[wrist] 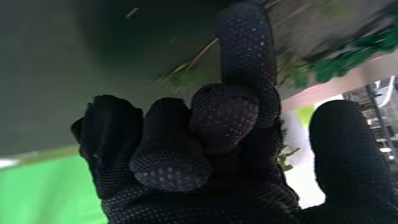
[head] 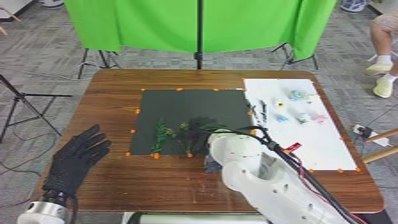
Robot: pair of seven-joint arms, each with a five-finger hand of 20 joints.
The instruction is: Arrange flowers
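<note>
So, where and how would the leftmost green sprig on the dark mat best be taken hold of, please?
Probably near the middle of the green sprig, from above, closing across its left and right sides: it lies long and narrow on the dark mat, running away from the robot.

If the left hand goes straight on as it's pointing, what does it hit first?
Nothing that I can see: the left hand would likely pass over the table, then the dark mat; height unclear.

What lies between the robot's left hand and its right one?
In the head view, a leafy green sprig on the black mat lies between the left hand and the right hand.
</note>
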